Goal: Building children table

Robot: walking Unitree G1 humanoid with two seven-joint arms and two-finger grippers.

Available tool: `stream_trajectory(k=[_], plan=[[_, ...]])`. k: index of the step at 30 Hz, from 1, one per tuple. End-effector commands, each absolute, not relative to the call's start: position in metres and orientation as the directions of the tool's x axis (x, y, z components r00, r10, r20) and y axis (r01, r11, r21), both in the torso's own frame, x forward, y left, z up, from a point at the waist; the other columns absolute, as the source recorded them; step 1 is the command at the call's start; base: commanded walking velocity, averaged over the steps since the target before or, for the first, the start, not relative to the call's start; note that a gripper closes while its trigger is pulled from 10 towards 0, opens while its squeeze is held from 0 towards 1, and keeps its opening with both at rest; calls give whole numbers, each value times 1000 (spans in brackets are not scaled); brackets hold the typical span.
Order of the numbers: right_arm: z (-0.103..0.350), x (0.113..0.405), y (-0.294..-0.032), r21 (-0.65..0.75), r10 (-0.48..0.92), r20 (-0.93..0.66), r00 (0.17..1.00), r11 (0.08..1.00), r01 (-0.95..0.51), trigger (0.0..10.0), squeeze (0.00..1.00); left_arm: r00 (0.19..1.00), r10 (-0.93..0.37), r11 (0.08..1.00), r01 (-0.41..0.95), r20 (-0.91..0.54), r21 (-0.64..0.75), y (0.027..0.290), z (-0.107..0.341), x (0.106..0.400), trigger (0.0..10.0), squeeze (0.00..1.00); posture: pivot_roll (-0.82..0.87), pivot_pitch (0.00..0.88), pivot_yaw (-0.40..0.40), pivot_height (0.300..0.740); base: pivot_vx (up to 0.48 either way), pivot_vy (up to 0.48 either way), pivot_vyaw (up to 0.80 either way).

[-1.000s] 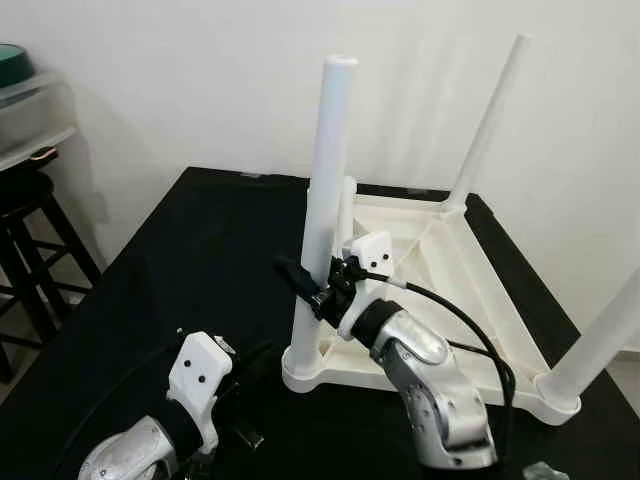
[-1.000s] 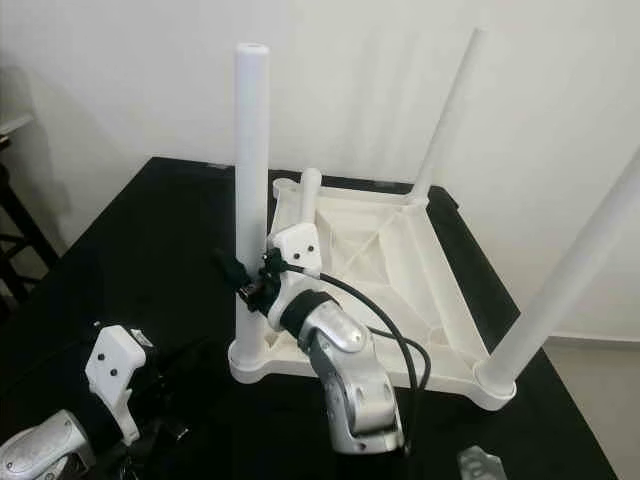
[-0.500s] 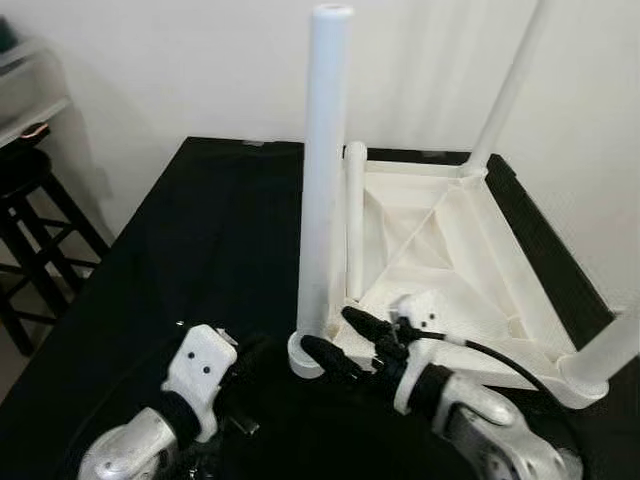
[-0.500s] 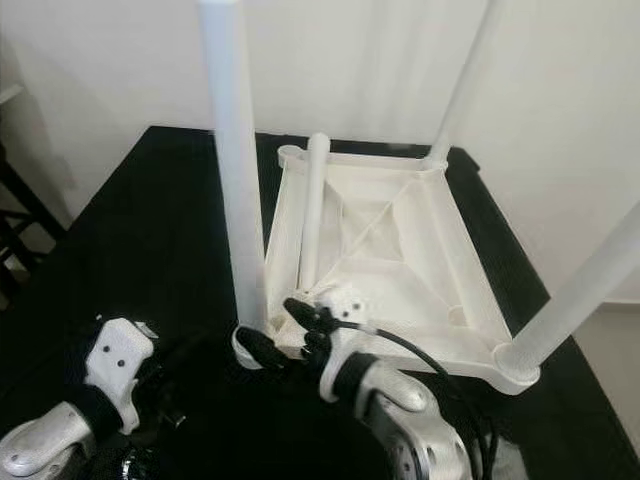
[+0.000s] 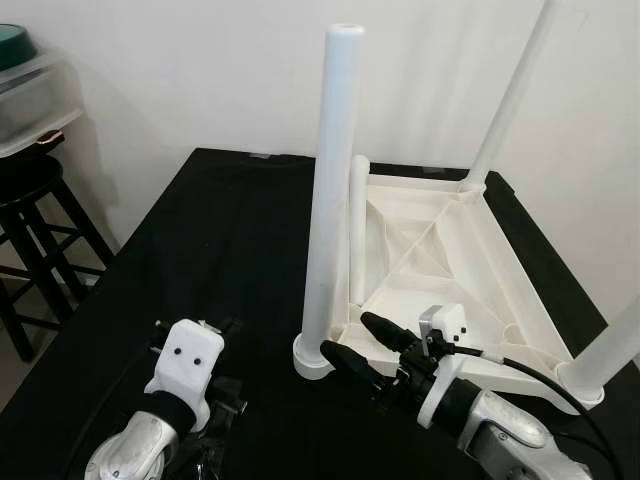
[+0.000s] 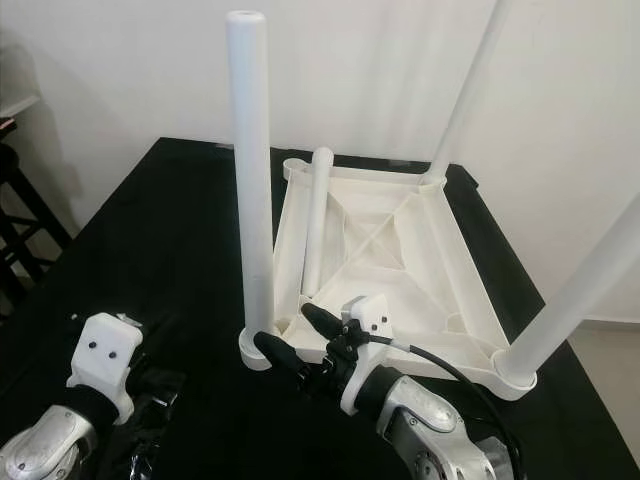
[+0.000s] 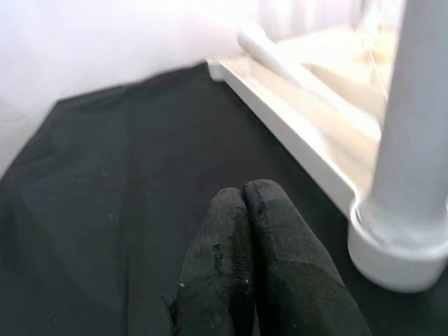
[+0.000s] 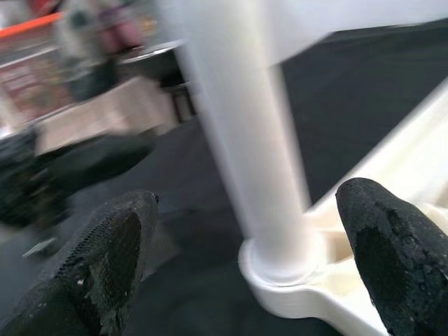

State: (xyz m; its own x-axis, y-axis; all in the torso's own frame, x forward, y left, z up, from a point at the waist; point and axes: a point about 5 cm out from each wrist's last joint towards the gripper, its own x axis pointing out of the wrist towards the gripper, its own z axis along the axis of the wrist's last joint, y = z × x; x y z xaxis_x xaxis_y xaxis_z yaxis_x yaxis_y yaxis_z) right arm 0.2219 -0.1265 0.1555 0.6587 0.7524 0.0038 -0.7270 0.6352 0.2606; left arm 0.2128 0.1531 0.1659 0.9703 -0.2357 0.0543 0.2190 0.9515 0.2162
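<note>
Upside-down white children's table [image 5: 455,255] on black tabletop [image 5: 215,240], legs pointing up.

Three legs standing in corner sockets: near-left leg [image 5: 328,190] upright, far-right leg [image 5: 513,90] rising past frame top, near-right leg [image 5: 612,350] at right edge. Fourth, loose leg [image 5: 355,230] leaning inside the frame toward the far-left corner, not socketed. Right gripper [image 5: 368,348] low by the near-left socket, fingers spread apart, one on each side of the leg base in the right wrist view, not touching it. Left gripper [image 7: 245,262] moving low over black tabletop, left of the table, fingers pressed together on nothing. Dark stool [image 5: 30,230] and clear bin [image 5: 30,95] at far left, against white wall [image 5: 180,70].
</note>
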Motion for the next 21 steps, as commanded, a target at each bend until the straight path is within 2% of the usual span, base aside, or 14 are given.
stream_trajectory(k=[1,5,8,21], plan=[[157,216,-123,263,798,35,601,573,-776,10000,0,971,-235,954,221,50,204,151,163,214,10000,0,11,35,-91,740,0,0,0],[155,214,-122,274,816,39,576,546,-792,10000,0,966,-254,951,240,53,195,149,162,214,10000,0,7,30,-86,740,0,-176,0],[153,212,-121,282,834,31,551,521,-805,10000,0,956,-289,941,275,45,199,146,160,214,10000,0,5,24,-83,740,0,-456,0],[150,212,-119,325,856,53,515,473,-819,10000,0,954,-295,935,278,45,220,145,158,214,10000,0,31,21,-86,740,0,-469,0]])
